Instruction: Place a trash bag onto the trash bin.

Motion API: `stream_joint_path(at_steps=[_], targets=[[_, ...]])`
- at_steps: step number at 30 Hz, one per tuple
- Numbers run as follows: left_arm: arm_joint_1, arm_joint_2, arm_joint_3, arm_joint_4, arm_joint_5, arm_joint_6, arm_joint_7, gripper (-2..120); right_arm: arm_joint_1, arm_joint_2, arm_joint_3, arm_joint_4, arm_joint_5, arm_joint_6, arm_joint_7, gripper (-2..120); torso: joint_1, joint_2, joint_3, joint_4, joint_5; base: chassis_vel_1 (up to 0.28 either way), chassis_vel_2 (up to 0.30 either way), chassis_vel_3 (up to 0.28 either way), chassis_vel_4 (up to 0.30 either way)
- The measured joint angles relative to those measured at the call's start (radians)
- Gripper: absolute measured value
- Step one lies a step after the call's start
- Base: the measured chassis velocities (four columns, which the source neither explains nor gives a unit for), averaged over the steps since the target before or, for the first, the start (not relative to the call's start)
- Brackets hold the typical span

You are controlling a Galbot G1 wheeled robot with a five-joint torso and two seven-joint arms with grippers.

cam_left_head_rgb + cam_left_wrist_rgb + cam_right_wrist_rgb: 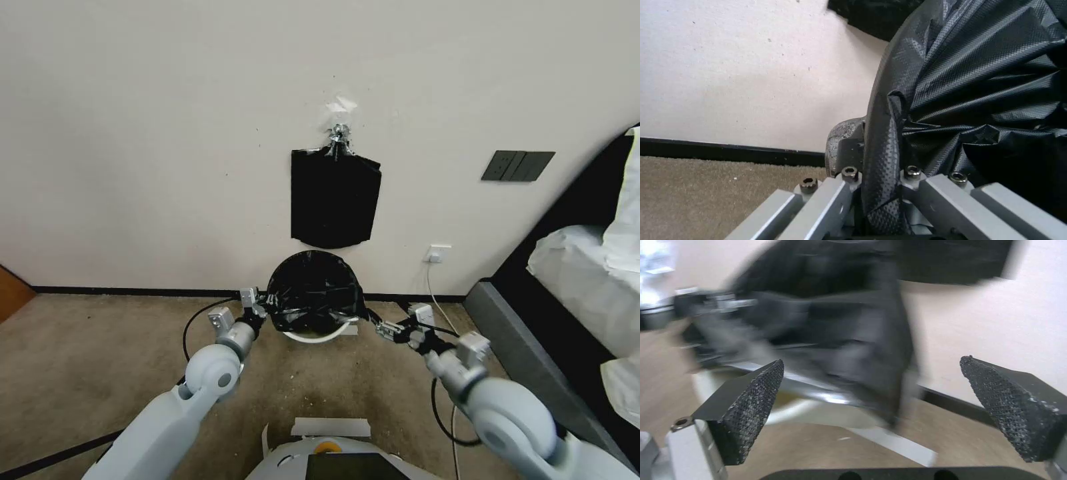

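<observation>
The glossy black trash bag billows over the cream-white trash bin, whose front rim shows below it, on the carpet by the wall. My left gripper is shut on the bag's left edge. In the left wrist view a fold of the bag runs between the left gripper's fingers. My right gripper stands open just right of the bag, not touching it. In the right wrist view its pads are spread wide, with the bag and bin rim beyond the right gripper.
A flat black bundle of bags hangs from a metal clip on the wall above the bin. A dark bed frame with white bedding stands at the right. A wall outlet with a cable is beside it. Open carpet lies to the left.
</observation>
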Motion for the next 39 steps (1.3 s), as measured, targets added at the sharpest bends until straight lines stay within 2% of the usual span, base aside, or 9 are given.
stream_joint_path(at_steps=[2, 6, 8, 11, 16, 24, 26, 31, 39], targets=[[0.012, -0.001, 0.007, -0.011, 0.026, 0.005, 0.001, 1, 0.033, -0.013, -0.066, 0.000, -0.068, -0.001, -0.048, 100, 0.000, 0.000, 0.000, 0.0000, 0.0000, 0.000, 0.000, 0.000, 0.000], [0.029, 0.000, 0.015, -0.021, 0.076, 0.008, 0.009, 1, 0.093, -0.018, -0.132, -0.002, -0.078, -0.020, -0.066, 100, 0.000, 0.000, 0.000, 0.0000, 0.0000, 0.000, 0.000, 0.000, 0.000], [0.032, -0.001, 0.015, -0.022, 0.085, 0.008, 0.012, 1, 0.102, -0.018, -0.140, -0.002, -0.076, -0.024, -0.067, 100, 0.000, 0.000, 0.000, 0.0000, 0.0001, 0.000, 0.000, 0.000, 0.000], [0.056, -0.010, 0.020, -0.024, 0.172, 0.010, 0.037, 1, 0.155, -0.024, -0.174, -0.004, -0.048, -0.054, -0.070, 98, 0.000, 0.000, 0.000, 0.0000, 0.0000, 0.000, 0.000, 0.000, 0.000], [0.067, -0.030, 0.027, -0.028, 0.215, 0.022, 0.050, 1, 0.172, -0.029, -0.185, -0.005, -0.044, -0.066, -0.076, 93, 0.000, 0.000, 0.000, 0.0000, -0.0001, 0.000, 0.000, 0.000, 0.000], [0.061, -0.032, 0.038, -0.040, 0.220, 0.034, 0.052, 1, 0.184, -0.044, -0.212, -0.006, -0.070, -0.093, -0.104, 67, 0.000, 0.000, 0.000, -0.0002, 0.0000, 0.000, 0.000, 0.000, 0.000], [0.063, -0.027, 0.038, -0.048, 0.218, 0.036, 0.052, 1, 0.190, -0.048, -0.224, -0.009, -0.088, -0.100, -0.105, 57, 0.000, 0.000, 0.000, -0.0002, 0.0000, 0.000, 0.000, 0.000, 0.000], [0.071, -0.024, 0.035, -0.055, 0.215, 0.037, 0.052, 1, 0.197, -0.048, -0.231, -0.019, -0.122, -0.087, -0.087, 45, 0.000, 0.000, 0.000, -0.0001, 0.0000, 0.000, 0.000, 0.000, 0.000], [0.079, -0.039, 0.039, -0.067, 0.215, 0.041, 0.051, 1, 0.159, -0.065, -0.218, -0.029, -0.189, -0.074, -0.106, 12, 0.000, 0.000, 0.000, -0.0002, 0.0000, 0.000, 0.000, 0.000, 0.000]])
